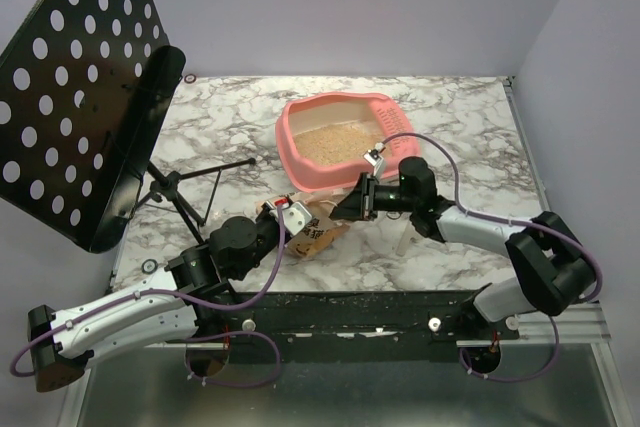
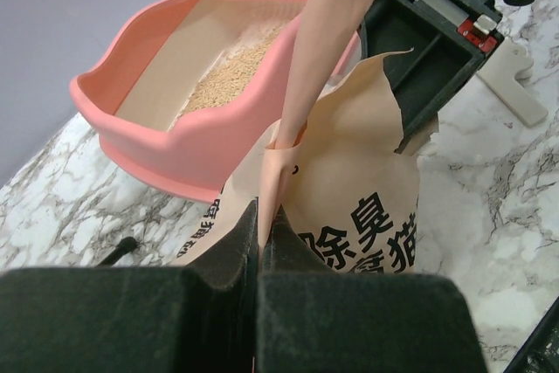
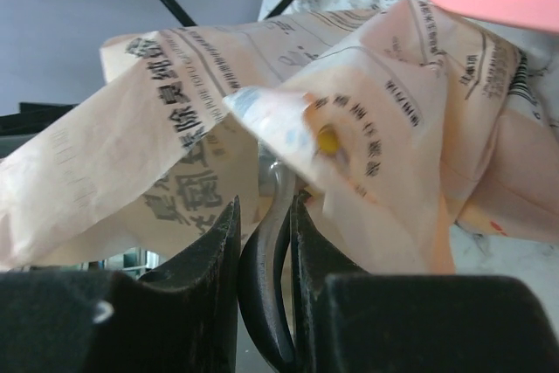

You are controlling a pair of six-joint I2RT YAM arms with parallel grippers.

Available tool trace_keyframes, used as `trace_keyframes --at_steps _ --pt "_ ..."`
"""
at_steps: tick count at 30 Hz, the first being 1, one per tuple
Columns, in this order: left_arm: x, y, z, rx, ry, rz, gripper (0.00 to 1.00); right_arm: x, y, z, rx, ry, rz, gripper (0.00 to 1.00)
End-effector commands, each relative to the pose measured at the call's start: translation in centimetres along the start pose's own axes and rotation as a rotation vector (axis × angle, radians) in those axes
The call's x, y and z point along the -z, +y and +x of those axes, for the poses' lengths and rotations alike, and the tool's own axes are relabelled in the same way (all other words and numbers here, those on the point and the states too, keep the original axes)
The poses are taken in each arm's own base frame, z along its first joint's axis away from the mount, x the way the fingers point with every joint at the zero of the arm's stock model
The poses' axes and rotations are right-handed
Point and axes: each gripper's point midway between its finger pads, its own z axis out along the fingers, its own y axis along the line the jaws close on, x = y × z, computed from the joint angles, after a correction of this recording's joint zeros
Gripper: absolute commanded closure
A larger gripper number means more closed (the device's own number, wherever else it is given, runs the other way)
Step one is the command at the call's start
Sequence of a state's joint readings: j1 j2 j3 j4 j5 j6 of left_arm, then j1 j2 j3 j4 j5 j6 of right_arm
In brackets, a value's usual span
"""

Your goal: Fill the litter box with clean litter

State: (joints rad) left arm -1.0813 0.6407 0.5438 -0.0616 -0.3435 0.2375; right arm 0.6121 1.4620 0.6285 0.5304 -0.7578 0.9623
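Note:
The pink litter box (image 1: 300, 162) stands at the table's middle back, and a layer of tan clean litter (image 1: 335, 142) covers its floor. Both show in the left wrist view: the box (image 2: 166, 141) and the litter (image 2: 229, 76). A crumpled tan paper bag (image 1: 318, 235) with dark print sits just in front of the box. My left gripper (image 1: 292, 215) is shut on the bag's torn edge (image 2: 278, 172). My right gripper (image 1: 362, 197) is shut on the scissors' dark curved handle (image 3: 272, 242). The handle reaches into the bag (image 3: 175, 137), and the scissors' blades are hidden.
A black perforated music stand (image 1: 80, 87) leans over the left side, and its tripod legs (image 1: 185, 192) spread on the marble table. A small white part (image 2: 515, 85) lies beside my right arm. Loose granules dot the table's near edge (image 1: 350, 294).

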Motion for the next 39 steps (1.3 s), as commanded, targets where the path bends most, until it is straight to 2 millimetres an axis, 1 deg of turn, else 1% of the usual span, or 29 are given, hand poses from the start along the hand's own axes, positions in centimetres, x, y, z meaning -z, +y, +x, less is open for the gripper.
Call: trace_keyframes --at_steps 1,5,11,16,25,28,29,33,39 --pt "0.1 0.4 -2.8 0.037 -0.084 -0.005 1.0 1.9 7.3 -0.1 0.1 0.013 -0.248 1.0" --pt "0.2 0.5 -2.9 0.037 -0.087 -0.007 1.0 3.2 7.7 -0.6 0.091 -0.038 -0.246 1.0" --pt "0.1 0.4 -2.7 0.031 -0.085 -0.004 1.0 5.5 7.5 -1.2 0.069 -0.099 -0.239 1.0" --pt "0.1 0.4 -2.6 0.028 -0.083 -0.006 1.0 7.3 6.9 -0.9 0.049 -0.118 -0.211 1.0" --pt "-0.3 -0.1 -1.9 0.019 -0.063 0.011 1.0 10.8 4.2 -1.1 0.016 -0.216 -0.052 1.0" --pt "-0.5 -0.4 -1.6 0.015 -0.051 0.021 1.0 11.3 2.8 -0.9 -0.018 -0.241 -0.003 1.0" --pt "-0.7 -0.5 -2.0 0.022 -0.067 0.019 1.0 11.4 2.3 -0.8 -0.029 -0.249 0.015 1.0" --pt "-1.1 -1.0 -1.6 0.025 -0.056 0.034 1.0 11.8 0.6 -0.3 -0.071 -0.272 0.056 1.0" --pt "-1.2 -1.3 -1.4 0.024 -0.055 0.039 1.0 12.7 -1.4 0.7 -0.11 -0.305 0.098 1.0"
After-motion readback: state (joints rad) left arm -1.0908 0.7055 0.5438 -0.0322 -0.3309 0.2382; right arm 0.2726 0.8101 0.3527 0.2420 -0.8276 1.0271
